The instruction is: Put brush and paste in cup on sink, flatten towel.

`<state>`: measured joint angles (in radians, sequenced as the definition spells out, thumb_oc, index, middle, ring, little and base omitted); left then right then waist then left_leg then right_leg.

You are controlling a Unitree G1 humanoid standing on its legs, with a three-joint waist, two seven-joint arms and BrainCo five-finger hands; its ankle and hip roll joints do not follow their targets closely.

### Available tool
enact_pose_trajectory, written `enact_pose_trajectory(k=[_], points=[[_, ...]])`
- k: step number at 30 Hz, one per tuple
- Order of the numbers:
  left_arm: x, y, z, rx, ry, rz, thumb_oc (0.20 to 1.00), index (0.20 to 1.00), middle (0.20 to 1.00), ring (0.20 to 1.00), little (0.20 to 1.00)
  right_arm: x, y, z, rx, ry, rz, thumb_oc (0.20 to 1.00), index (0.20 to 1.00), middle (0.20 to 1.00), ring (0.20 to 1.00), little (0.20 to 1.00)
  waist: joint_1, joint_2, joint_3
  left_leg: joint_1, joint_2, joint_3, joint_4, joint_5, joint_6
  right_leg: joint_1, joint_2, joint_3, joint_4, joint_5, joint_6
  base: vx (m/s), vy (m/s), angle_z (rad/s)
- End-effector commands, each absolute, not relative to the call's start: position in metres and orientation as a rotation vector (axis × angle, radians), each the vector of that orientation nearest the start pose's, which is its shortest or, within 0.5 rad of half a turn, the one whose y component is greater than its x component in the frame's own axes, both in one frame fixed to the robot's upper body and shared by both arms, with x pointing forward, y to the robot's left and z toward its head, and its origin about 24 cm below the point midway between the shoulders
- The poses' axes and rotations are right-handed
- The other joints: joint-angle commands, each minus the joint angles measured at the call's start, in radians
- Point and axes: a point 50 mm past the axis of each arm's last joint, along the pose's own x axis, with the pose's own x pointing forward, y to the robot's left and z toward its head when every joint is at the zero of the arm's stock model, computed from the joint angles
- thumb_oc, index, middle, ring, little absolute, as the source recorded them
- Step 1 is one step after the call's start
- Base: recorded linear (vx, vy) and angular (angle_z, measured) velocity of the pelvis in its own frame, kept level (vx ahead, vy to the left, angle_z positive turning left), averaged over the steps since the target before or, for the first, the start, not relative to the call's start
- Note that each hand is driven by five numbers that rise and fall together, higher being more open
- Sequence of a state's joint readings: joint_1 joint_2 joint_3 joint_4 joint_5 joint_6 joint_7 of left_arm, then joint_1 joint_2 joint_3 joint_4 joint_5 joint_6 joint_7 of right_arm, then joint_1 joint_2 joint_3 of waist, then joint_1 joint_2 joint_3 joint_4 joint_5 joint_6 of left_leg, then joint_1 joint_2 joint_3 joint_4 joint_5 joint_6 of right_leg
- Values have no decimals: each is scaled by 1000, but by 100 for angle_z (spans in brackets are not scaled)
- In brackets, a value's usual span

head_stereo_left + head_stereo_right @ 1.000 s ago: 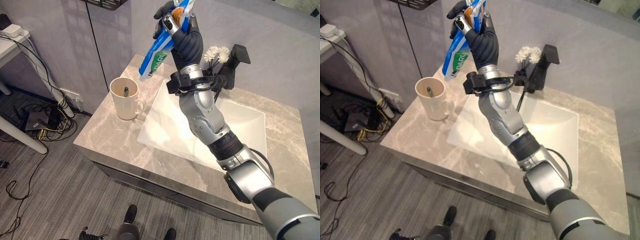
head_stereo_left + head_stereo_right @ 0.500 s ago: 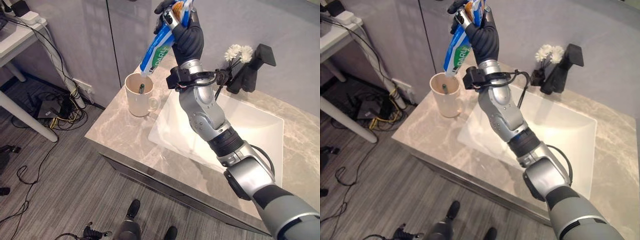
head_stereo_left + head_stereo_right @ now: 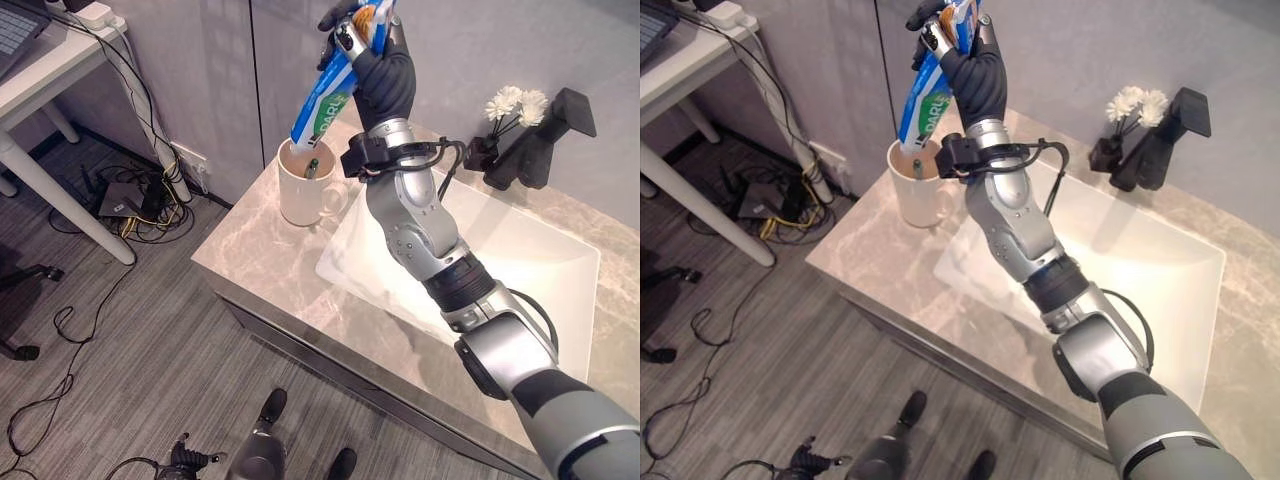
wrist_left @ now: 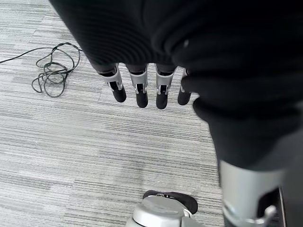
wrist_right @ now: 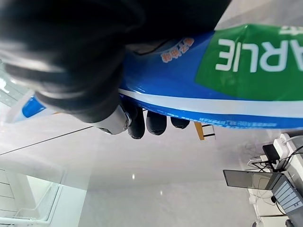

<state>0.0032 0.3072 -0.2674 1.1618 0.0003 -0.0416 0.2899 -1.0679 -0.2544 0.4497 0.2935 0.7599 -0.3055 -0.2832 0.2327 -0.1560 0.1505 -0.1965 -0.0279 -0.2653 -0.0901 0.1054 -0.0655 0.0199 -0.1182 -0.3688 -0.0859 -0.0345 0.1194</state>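
**Paste over cup, not in yet**

My right hand (image 3: 378, 62) is curled tight round the top end of the blue, white and green toothpaste tube (image 3: 325, 105), held high above the counter's far left corner. I grip it by the upper end so the tube hangs tail-down and slanted, pointing toward 7 o'clock from my hand, straight at the mouth of the cream ceramic mug with a side handle (image 3: 305, 188). The lower end sits at the rim or just above it; can't tell if it has crossed the lip.

Inside the mug: a dark-tipped toothbrush (image 3: 312, 167), leaning on the wall. Judgement: brush step done, paste step roughly at the lowering stage.

The mug stands on the grey-veined marble countertop (image 3: 260, 262), just beside the white rectangular sink basin (image 3: 520, 262), which lies at 4 o'clock from it. At 2 o'clock, by the back wall, a black angular faucet (image 3: 545, 135) and a small dark vase of white flowers (image 3: 498, 125) sit well apart from my path.

My left hand (image 4: 142, 90) hangs idle over the floor, fingers straight and relaxed, holding nothing.

Next, I reckon: go lower before letting go, else the tube may tip out over the rim.
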Motion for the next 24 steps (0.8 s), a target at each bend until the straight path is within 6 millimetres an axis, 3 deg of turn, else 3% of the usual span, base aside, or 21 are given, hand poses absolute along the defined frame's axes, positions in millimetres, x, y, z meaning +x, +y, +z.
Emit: enact_pose_trajectory(k=[1, 12, 24], points=[[101, 259, -149, 604, 1099, 174, 1000, 1000, 1000, 1000, 1000, 334, -57, 315, 380, -823, 402, 200, 200, 200, 200, 200, 12, -1, -29, 63, 16, 64, 3, -39, 11, 15, -69, 35, 15, 125, 38, 0, 0, 0], [109, 254, -148, 586, 1071, 165, 1000, 1000, 1000, 1000, 1000, 333, -51, 306, 317, -804, 434, 200, 200, 200, 200, 200, -2, 2, -26, 66, 19, 75, 3, -41, 10, 17, -64, 45, 11, 125, 38, 0, 0, 0], [102, 244, -151, 565, 1084, 110, 1000, 1000, 1000, 1000, 1000, 334, -50, 285, 261, -749, 459, 200, 200, 200, 200, 200, -3, 10, -34, 73, 18, 73, 3, -48, 14, 24, -61, 39, 9, 126, 40, 0, 0, 0]])
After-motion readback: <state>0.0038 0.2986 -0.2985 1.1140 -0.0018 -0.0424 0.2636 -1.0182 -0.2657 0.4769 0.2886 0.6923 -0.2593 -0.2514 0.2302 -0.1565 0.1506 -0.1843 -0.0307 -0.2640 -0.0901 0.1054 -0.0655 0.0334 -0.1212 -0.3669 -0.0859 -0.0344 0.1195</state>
